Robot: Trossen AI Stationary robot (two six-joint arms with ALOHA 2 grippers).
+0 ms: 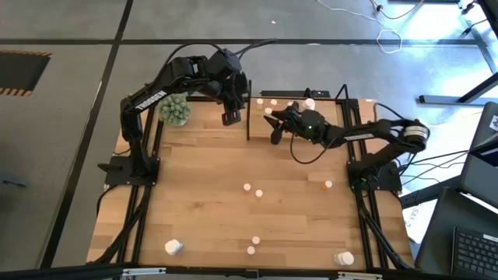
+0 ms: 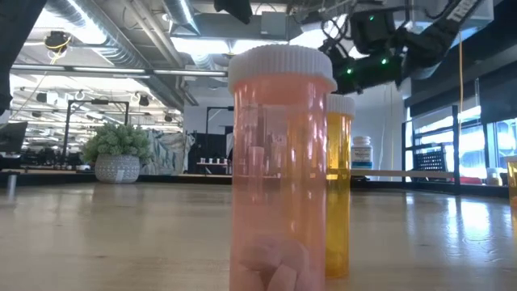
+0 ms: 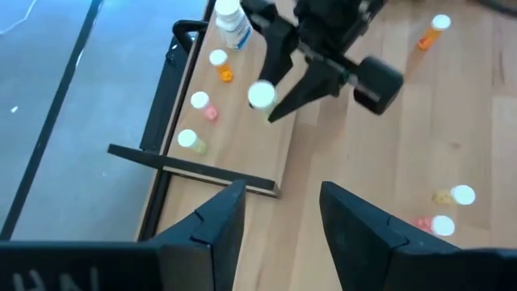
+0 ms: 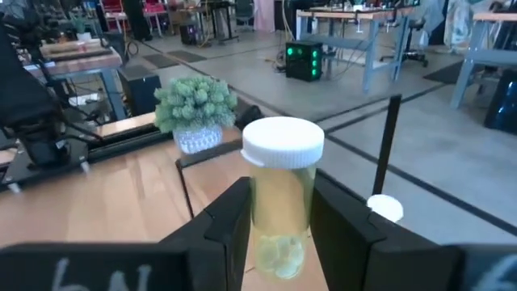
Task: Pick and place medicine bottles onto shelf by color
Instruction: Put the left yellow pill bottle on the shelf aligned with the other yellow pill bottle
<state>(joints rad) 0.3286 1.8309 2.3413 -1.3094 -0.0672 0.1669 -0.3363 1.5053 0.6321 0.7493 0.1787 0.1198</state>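
Observation:
My right gripper [image 1: 275, 131] is shut on a medicine bottle [image 4: 281, 202] with a white cap and a clear yellowish body, over the left end of the shelf [image 1: 334, 110]. In the left wrist view that bottle's cap [image 3: 261, 94] shows between the dark fingers. Three small bottles [image 3: 199, 100] and a larger white one [image 3: 232, 23] stand on their bases on the shelf board [image 3: 234, 129]. My left gripper [image 3: 279, 218] is open and holds nothing. It hangs above the shelf's left edge [image 1: 231, 117]. My right gripper pinches the bottle's body [image 4: 279, 212] just below the white cap, one finger on each side. The fingers [image 4: 230, 222] come nearly level from the table's right side. The bottle stands upright, cap up, lifted clear of the board, with pale pills in its bottom.
A green plant ball [image 1: 175, 109] sits at the back left, beside the left arm. Small bottles [image 1: 247, 187] stand scattered over the middle and near part of the table, with larger white ones [image 1: 173, 247] near the front corners. A pink bottle [image 2: 279, 162] fills the low view.

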